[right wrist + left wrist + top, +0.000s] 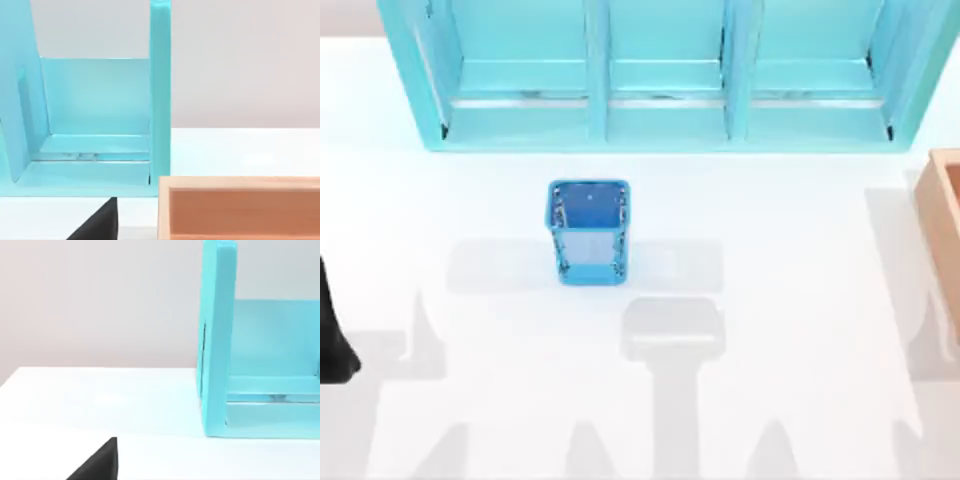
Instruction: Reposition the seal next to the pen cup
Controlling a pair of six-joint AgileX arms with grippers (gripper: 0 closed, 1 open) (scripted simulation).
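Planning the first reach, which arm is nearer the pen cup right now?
Left. The left arm sits at the table's left edge, below-left of the pen cup; I can't place the right arm against the cup.

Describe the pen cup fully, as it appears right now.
The pen cup is blue and translucent, with a square mouth and mesh-like sides that narrow slightly toward the base. It stands upright on the white table, in front of the light-blue shelf unit and apart from it, somewhat left of the table's middle. Nothing touches it besides the table, and nothing can be seen inside it.
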